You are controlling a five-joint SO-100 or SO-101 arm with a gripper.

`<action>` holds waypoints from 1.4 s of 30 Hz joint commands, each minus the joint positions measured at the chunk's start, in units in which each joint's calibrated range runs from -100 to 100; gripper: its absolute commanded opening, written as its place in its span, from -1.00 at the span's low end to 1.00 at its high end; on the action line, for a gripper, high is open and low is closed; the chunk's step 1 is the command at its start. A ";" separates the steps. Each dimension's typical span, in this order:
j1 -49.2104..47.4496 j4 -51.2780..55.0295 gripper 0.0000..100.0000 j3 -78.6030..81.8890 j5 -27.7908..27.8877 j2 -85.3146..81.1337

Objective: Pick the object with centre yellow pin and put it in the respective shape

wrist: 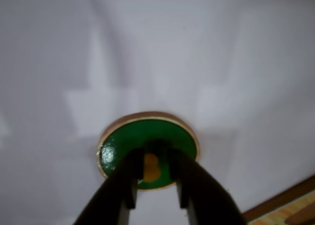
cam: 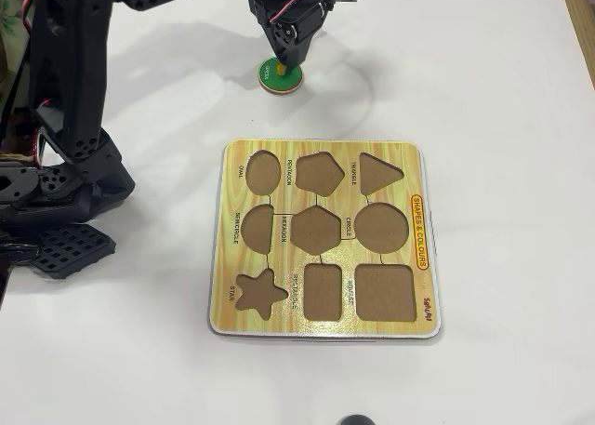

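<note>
The object with centre yellow pin (wrist: 123, 144) is a flat green disc with a pale wooden rim, lying on the white table. In the overhead view the disc (cam: 290, 78) sits above the puzzle board's top left. My gripper (wrist: 153, 155) stands over it, its two dark fingers closed in on either side of the yellow knob. The overhead view shows the gripper (cam: 279, 62) pointing down at the disc's middle. The respective shape (cam: 381, 227) is the round brown cutout labelled CIRCLE at the board's middle right, with nothing in it.
The yellow wood-grain puzzle board (cam: 244, 258) holds several bare brown cutouts, among them an oval (cam: 262, 172) and a semicircle (cam: 258, 226). One corner of the board (wrist: 290, 212) shows at the lower right of the wrist view. The arm's black base (cam: 56, 183) fills the left side.
</note>
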 commanded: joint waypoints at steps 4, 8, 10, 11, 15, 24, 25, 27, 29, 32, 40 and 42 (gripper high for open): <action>-0.33 0.22 -0.80 0.09 0.33 -1.62; -0.42 0.22 -0.79 0.09 0.33 -1.54; -0.52 0.22 -0.78 0.09 0.33 -1.54; -0.52 0.22 -0.78 0.09 0.33 -1.54; -1.50 0.22 -0.78 0.00 -0.09 -1.54; -3.35 -0.38 -0.78 -0.09 -0.25 -1.54; -3.35 -0.56 -0.78 -0.18 -0.25 -1.54; -4.23 -0.56 -0.78 -0.36 -0.30 -1.62; -4.33 -0.21 -0.78 -0.18 -0.30 -1.62; -4.33 0.31 -0.78 0.09 -0.30 -1.62; -4.04 0.31 -0.79 4.23 -0.30 -1.62; -3.94 0.22 -0.79 5.04 -0.30 -1.62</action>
